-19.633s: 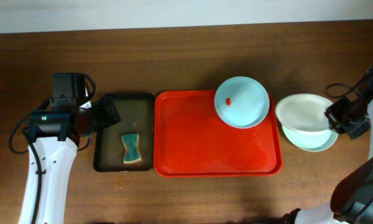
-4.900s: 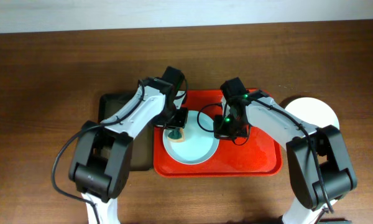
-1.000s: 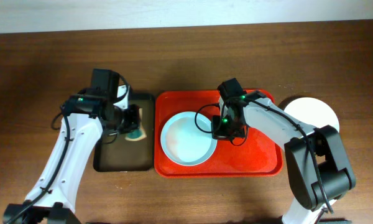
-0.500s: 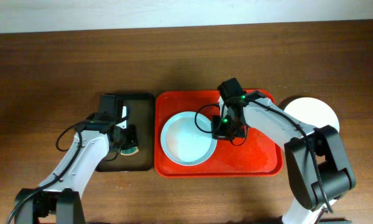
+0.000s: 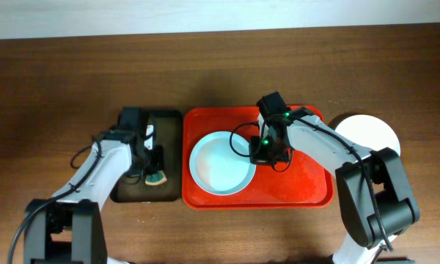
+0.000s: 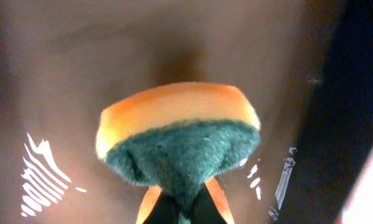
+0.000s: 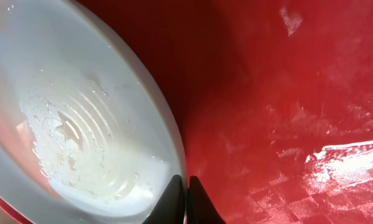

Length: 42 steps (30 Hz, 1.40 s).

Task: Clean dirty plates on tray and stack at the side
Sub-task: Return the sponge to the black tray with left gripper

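Table (image 5: 220,73): right pincer (image 7: 186,200) clamps the plate (image 5: 218,167) rim, likely steadying it on the red tray (image 5: 301,180); left pincer (image 6: 177,210) clamps the sponge (image 6: 177,140) over its dark tray (image 5: 128,189).

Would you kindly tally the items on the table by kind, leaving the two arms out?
Plates: 2 in view, the centre plate and the side plate; any beneath it are hidden.
Trays: 2, the red tray and the dark tray.
Sponges: 1, the sponge.
Total: 5.
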{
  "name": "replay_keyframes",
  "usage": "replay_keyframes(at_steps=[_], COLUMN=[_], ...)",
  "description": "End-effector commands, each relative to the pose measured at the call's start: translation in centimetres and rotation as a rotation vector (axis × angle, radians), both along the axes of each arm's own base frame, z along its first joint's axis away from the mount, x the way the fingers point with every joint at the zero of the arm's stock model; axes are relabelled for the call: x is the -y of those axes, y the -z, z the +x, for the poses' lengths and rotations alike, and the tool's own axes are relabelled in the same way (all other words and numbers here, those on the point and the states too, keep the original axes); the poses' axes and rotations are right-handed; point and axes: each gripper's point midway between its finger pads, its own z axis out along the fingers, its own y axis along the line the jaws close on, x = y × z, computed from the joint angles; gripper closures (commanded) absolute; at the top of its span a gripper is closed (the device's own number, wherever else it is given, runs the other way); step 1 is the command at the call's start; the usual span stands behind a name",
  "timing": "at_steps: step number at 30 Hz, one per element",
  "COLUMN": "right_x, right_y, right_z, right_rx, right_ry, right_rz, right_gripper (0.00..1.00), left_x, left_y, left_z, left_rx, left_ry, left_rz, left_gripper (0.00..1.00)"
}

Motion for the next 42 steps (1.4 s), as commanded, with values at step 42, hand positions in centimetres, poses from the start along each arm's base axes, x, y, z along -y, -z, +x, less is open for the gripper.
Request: replay_keyframes(at_steps=[42], right_x=[-1.9], right_y=[-0.6], right_z=[-0.1], right_rx=[0.01], right_ry=[-0.035], right_rz=[0.061], right_gripper=[0.96], left_x=[16.9], left_y=[-6.1], left_z=[3.5], left_rx=[0.097], left_ry=[0.332], left_rz=[-0.228], left_gripper=[1.0])
